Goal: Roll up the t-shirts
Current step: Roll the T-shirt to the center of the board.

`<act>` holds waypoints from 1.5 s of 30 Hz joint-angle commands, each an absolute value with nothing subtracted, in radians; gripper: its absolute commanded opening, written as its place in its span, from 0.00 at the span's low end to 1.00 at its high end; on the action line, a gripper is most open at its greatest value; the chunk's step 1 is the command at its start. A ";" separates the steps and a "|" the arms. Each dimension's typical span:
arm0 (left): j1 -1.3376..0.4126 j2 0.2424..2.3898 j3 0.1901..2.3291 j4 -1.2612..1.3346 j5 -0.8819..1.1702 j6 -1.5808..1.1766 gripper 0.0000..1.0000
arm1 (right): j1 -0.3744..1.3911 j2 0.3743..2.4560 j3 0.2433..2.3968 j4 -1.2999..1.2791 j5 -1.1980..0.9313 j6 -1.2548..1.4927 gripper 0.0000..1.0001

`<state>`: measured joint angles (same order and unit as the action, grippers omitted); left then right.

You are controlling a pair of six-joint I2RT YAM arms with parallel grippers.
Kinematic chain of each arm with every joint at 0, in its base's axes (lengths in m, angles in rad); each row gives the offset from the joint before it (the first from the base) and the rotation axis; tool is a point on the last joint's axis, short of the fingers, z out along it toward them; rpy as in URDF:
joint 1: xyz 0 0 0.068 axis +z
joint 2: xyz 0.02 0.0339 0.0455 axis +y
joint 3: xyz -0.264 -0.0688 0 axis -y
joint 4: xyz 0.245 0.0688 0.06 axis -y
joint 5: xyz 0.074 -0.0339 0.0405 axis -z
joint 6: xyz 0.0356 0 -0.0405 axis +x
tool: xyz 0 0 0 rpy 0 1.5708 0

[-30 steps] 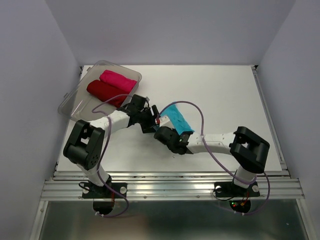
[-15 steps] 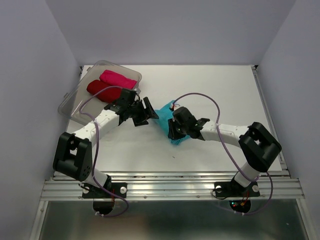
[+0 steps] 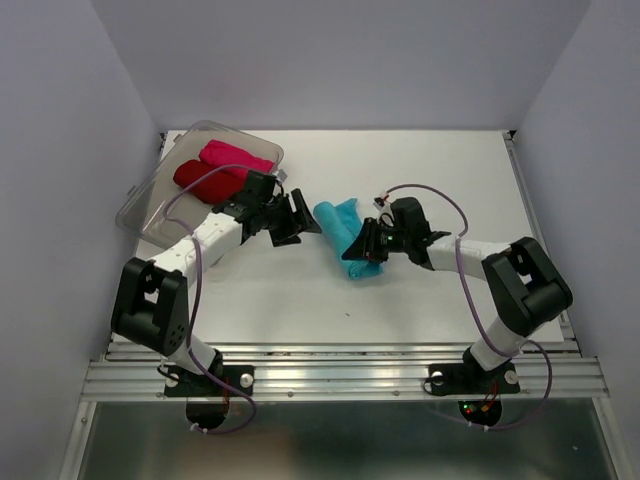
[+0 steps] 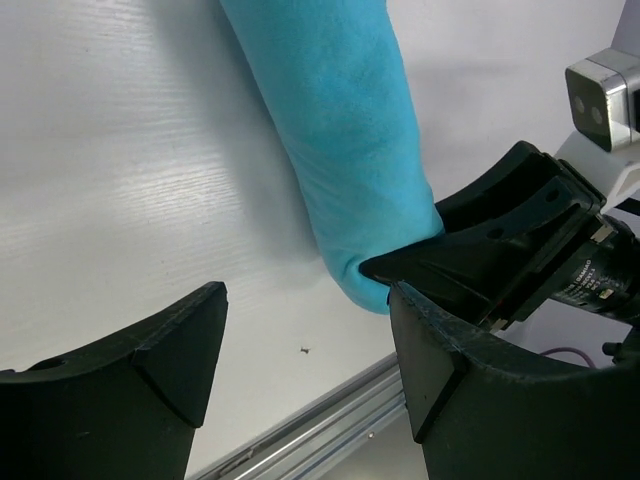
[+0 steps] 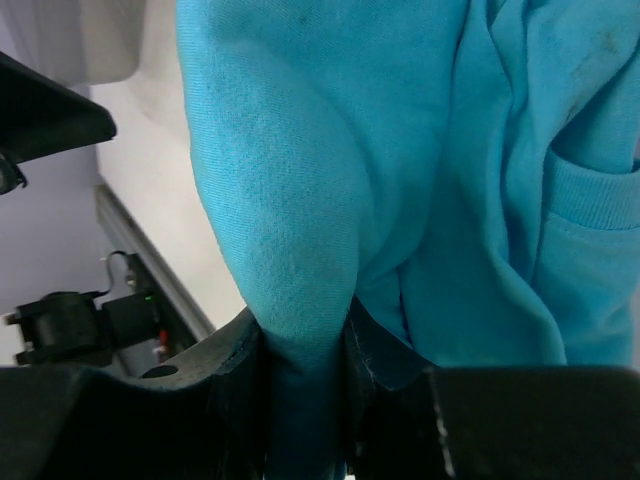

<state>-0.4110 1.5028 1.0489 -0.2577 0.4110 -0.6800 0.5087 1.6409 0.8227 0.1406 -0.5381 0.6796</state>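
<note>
Near edge: both arm bases are bolted side by side, and the arms reach inward over the white tabletop.

Mid-tabletop: the turquoise-blue cloth t-shirt lies as a loose, elongated roll, set diagonally, its far end toward the left and its near end toward the right.

The right pincer comes in from the right at the roll's near end. It is pinching a fold of the turquoise cloth, and in the right wrist view the fabric is squeezed between the two black fingers, with a ribbed hem showing at the right side. In the left wrist view one black finger of that pincer sits against the rounded near end of the roll.

The left pincer is spread wide and holds nothing — bare tabletop shows between its fingers. It sits just beside the roll on the left, apart from the cloth.

Far left corner: a clear plastic tub, set at an angle, holds two rolled shirts side by side — the dark red t-shirt nearer and the bright pink t-shirt behind it.
</note>
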 commanded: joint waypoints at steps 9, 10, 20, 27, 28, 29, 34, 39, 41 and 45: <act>-0.488 1.683 1.227 -0.204 0.460 -0.626 0.74 | 0.397 1.664 0.687 0.480 -0.801 0.934 0.01; -0.489 1.699 1.238 -0.198 0.463 -0.627 0.73 | 0.388 1.664 0.678 0.494 -0.807 0.945 0.01; -0.495 1.822 1.345 -0.127 0.472 -0.640 0.70 | 0.330 1.687 0.578 0.679 -0.853 1.075 0.01; -0.503 1.922 1.425 -0.126 0.486 -0.637 0.68 | 0.311 1.716 0.532 0.744 -0.868 1.114 0.01; -0.505 1.931 1.433 -0.126 0.486 -0.635 0.68 | 0.311 1.721 0.529 0.749 -0.868 1.118 0.01; -0.508 1.948 1.440 -0.126 0.488 -0.635 0.68 | 0.302 1.720 0.526 0.750 -0.865 1.120 0.01; -0.514 2.003 1.491 -0.130 0.489 -0.632 0.68 | 0.293 1.720 0.508 0.749 -0.853 1.121 0.05; -0.515 2.065 1.552 -0.166 0.474 -0.623 0.68 | 0.284 1.678 0.488 0.694 -0.813 1.103 0.59; -0.515 2.077 1.563 -0.170 0.468 -0.621 0.68 | 0.284 1.648 0.486 0.637 -0.780 1.059 0.82; -0.514 2.098 1.588 -0.192 0.465 -0.611 0.68 | 0.284 1.519 0.524 0.284 -0.649 0.913 0.96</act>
<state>-0.5114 2.0983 1.5318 -0.1696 0.4675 -0.6430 0.2886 1.6203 0.4915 0.5472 -0.7635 1.0447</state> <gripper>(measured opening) 0.676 0.935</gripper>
